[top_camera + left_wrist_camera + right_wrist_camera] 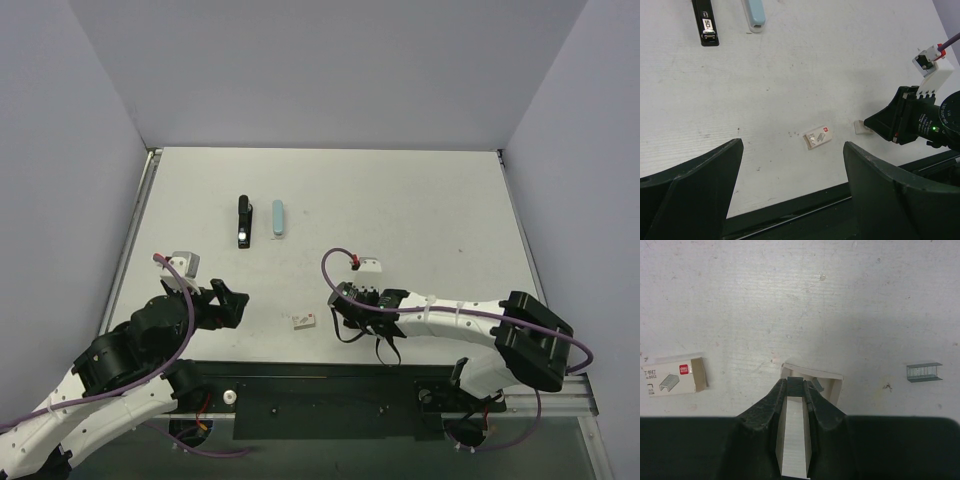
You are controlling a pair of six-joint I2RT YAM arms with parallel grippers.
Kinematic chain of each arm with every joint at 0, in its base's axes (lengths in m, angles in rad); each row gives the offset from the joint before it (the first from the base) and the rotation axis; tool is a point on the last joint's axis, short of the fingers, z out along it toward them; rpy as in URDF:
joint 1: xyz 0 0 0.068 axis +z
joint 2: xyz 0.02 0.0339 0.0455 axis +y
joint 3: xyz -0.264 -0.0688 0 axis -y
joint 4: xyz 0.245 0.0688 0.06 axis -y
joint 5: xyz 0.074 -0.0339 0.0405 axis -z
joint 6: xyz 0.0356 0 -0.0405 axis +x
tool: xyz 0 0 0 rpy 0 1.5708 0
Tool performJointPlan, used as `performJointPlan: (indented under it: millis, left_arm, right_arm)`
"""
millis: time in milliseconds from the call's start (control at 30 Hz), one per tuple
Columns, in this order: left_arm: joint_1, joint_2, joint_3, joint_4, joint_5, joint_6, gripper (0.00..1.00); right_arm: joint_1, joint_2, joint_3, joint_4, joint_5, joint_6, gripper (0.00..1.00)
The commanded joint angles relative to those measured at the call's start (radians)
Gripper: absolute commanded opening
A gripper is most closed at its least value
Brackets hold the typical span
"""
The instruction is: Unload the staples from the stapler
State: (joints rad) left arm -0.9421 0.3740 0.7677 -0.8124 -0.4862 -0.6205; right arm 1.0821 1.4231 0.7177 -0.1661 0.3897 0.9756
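Right arm: I am reaching low across the near bench (420, 200), with my right jaws (795, 386) pressing together on a small dark grey piece. The piece is showing only at the fingertips. It is looking like a row of staples, but I cannot tell for certain. The tips are sitting over the near rim of a small open white tray (835, 387). I cannot tell whether they are touching it.

A loose staple strip (924, 372) is lying flat on the bench to the right of the tray in the wrist view, apart from it. The staple box (672, 376), with a red logo on its face, is lying to the left, also apart.

Left arm: I am holding my left jaws (792, 150) spread wide and gripping nothing, above the near-left bench. The staple box is showing between the fingers in the wrist view.

The stapler (243, 222) is black and is lying flat on the bench, well beyond both jaws and left of centre. Its long axis is running away from my bases, and nothing is touching it. A pale blue bar (278, 218) is lying just beside it on its right, parallel and not touching.

A purple cable (335, 262) is looping up from my right wrist.
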Motion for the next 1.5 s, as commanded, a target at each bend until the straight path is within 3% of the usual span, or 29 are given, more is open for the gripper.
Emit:
performJointPlan:
  millis: [0,800,1200,1467]
  left_arm:
    - [-0.003,-0.010,0.027,0.005,0.000,0.001,0.92]
    - [-0.004,-0.012,0.028,0.005,-0.003,0.001,0.92]
    - [-0.004,-0.014,0.027,0.002,-0.005,-0.001,0.92]
    - [-0.004,-0.009,0.025,0.004,-0.002,-0.001,0.92]
  right_arm:
    - [0.009,0.017,-0.012,-0.009,0.040,0.023,0.09]
    - [0.016,0.020,-0.004,-0.001,0.034,0.029,0.21]
    - [-0.014,-0.252,-0.029,-0.148,0.138,0.012,0.38]
    - [-0.129,-0.380,-0.148,-0.158,0.068,0.020,0.47]
